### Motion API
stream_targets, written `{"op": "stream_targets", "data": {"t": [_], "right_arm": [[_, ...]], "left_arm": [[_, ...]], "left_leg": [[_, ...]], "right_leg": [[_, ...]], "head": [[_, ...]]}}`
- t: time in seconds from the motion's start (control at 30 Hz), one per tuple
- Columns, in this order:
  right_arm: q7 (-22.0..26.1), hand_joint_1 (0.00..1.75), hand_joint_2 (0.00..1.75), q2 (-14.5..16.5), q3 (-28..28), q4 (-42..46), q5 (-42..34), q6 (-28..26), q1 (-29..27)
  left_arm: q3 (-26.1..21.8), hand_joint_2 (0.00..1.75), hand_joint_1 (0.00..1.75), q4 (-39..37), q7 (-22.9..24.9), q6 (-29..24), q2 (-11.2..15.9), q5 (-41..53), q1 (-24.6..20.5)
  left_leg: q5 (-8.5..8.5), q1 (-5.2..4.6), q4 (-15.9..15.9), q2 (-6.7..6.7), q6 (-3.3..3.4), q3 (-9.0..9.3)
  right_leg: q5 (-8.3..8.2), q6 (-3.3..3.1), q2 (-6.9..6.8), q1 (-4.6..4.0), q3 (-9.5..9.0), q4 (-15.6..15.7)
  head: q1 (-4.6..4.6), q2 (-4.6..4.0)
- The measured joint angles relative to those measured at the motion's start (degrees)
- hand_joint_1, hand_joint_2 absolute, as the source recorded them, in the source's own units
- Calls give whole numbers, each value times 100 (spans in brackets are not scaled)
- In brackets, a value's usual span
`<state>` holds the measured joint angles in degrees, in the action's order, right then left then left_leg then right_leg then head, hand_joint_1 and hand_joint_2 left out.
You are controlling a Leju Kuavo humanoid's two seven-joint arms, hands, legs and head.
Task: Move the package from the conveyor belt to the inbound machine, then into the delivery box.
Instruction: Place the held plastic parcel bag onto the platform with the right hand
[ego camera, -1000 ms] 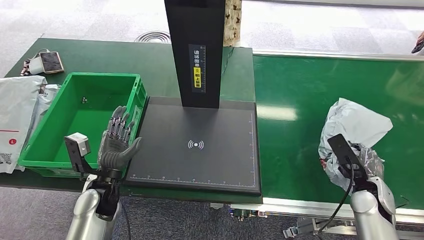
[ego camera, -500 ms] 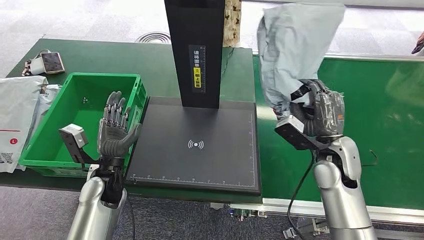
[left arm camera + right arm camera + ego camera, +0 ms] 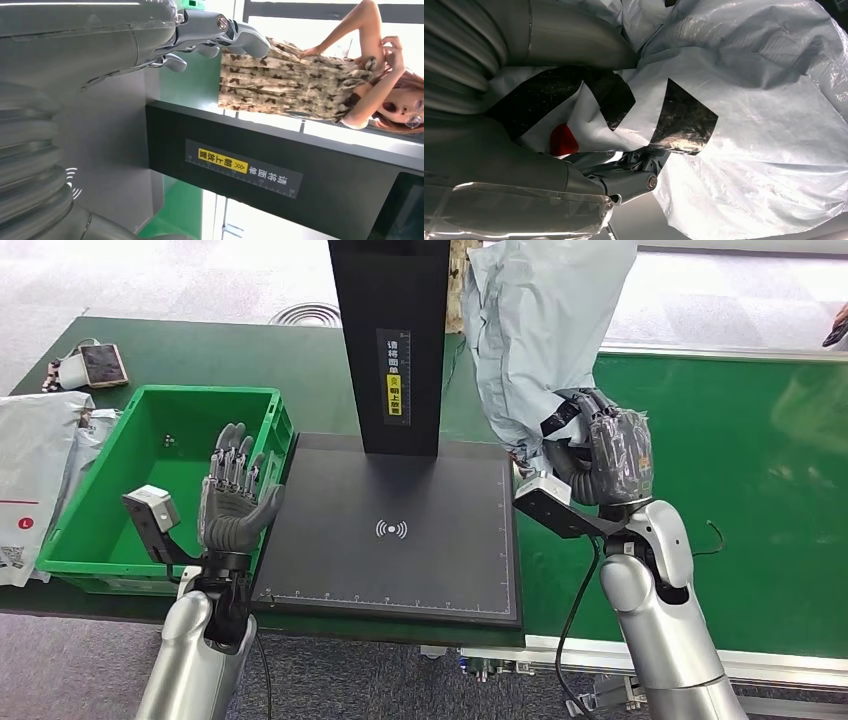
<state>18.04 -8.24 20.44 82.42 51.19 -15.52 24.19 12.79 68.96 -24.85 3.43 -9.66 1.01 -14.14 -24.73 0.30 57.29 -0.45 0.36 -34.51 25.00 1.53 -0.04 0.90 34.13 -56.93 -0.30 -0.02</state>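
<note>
A crumpled grey plastic package (image 3: 540, 330) is held up in the air by my right hand (image 3: 605, 455), above the seam between the green conveyor belt (image 3: 700, 440) and the dark inbound machine plate (image 3: 390, 530). The right wrist view shows the package (image 3: 744, 125) close up, with black and red print, my fingers (image 3: 634, 175) wrapped around it. My left hand (image 3: 232, 510) stands raised with fingers spread and nothing in it, between the green delivery box (image 3: 150, 470) and the plate's left edge. Its fingers (image 3: 220, 30) are seen in the left wrist view.
The machine's black post (image 3: 392, 340) rises at the back of the plate, just left of the lifted package. White mail bags (image 3: 35, 470) lie left of the box, a phone (image 3: 100, 365) behind it. A person (image 3: 320, 80) stands beyond the machine.
My right hand has lifted the package off the belt and carried it up and left toward the machine plate. The left hand has stayed nearly still.
</note>
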Motion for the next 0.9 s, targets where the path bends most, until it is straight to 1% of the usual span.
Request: {"op": "stream_targets", "data": {"t": [0.17, 0.23, 0.3, 0.37, 0.43, 0.5, 0.57, 0.6, 0.63, 0.7, 0.73, 0.83, 0.87, 0.9], "right_arm": [[66, 175, 175, -3, 73, -5, -2, 78, 53], [159, 175, 175, -7, 247, -41, -2, 282, 222], [215, 175, 175, -10, 555, -151, -2, 553, 529], [266, 175, 175, -8, 980, -343, -15, 820, 890], [317, 175, 175, 5, 1521, -617, -74, 1178, 1264], [304, 175, 175, 51, 2152, -1002, -194, 1830, 1657], [99, 175, 175, 128, 2760, -1473, -325, 2684, 2010], [-11, 175, 175, 156, 2947, -1637, -365, 2972, 2119], [-88, 175, 175, 171, 3056, -1736, -386, 3137, 2176], [-113, 175, 175, 174, 3088, -1766, -394, 3184, 2190], [-228, 175, 175, 169, 3380, -2005, -483, 3409, 2229], [-617, 175, 175, 58, 4779, -3104, -1003, 3838, 2558], [-638, 175, 175, 17, 5010, -3265, -1096, 3762, 2658], [-643, 175, 175, 2, 5109, -3322, -1114, 3757, 2715]], "left_arm": [[0, 175, 0, -15, -5, 0, 1, -19, -2], [3, 175, 0, -15, -14, 0, 2, -51, -14], [11, 175, 0, -18, -30, 0, 2, -87, -43], [20, 175, 0, -29, -58, 0, 2, -129, -77], [26, 175, 0, -53, -84, 3, 3, -176, -112], [30, 175, 0, -83, -83, 26, 8, -238, -151], [36, 175, 0, -110, -25, 48, 13, -293, -197], [38, 175, 0, -119, 6, 50, 15, -306, -213], [39, 175, 0, -122, 29, 49, 15, -313, -223], [39, 175, 0, -123, 37, 47, 15, -314, -225], [51, 175, 0, -120, 105, 22, 14, -304, -227], [149, 175, 0, -109, 354, -73, 8, -266, -226], [172, 175, 0, -109, 371, -81, 5, -262, -224], [178, 175, 0, -109, 374, -85, 2, -261, -224]], "left_leg": [[0, 0, 0, 1, 0, -1], [0, 0, 0, 6, 0, -2], [1, 0, 0, 11, -1, 0], [2, 1, 0, 12, -3, 1], [4, 3, 0, 10, -5, 1], [6, 6, -1, 8, -7, 1], [6, 9, -1, 8, -8, 3], [6, 10, -1, 9, -8, 4], [6, 10, -1, 9, -8, 5], [6, 10, -1, 9, -8, 6], [7, 10, 0, -1, -7, 3], [9, 8, 4, -19, -2, -5], [8, 7, 5, -15, -1, -4], [8, 7, 6, -14, 0, -3]], "right_leg": [[0, 0, 2, 0, 1, -2], [-1, -1, 9, 0, 2, -4], [-2, -2, 14, 0, 3, -5], [-3, -3, 15, -1, 3, -5], [-3, -4, 12, -4, 2, -6], [-3, -4, 8, -7, 1, -7], [-3, -5, 8, -9, 0, -7], [-4, -6, 9, -10, 0, -7], [-4, -6, 9, -10, 0, -7], [-4, -6, 9, -10, 0, -7], [-3, -6, -1, -10, -1, -6], [-1, -3, -18, -6, -4, 1], [-1, -2, -13, -5, -4, 3], [-2, -2, -12, -4, -5, 5]], "head": [[0, 0], [0, 0], [1, 0], [1, 0], [-1, 0], [-1, 0], [0, 0], [-1, 0], [1, 0], [1, 0], [1, 0], [1, 0], [1, 0], [1, 0]]}}
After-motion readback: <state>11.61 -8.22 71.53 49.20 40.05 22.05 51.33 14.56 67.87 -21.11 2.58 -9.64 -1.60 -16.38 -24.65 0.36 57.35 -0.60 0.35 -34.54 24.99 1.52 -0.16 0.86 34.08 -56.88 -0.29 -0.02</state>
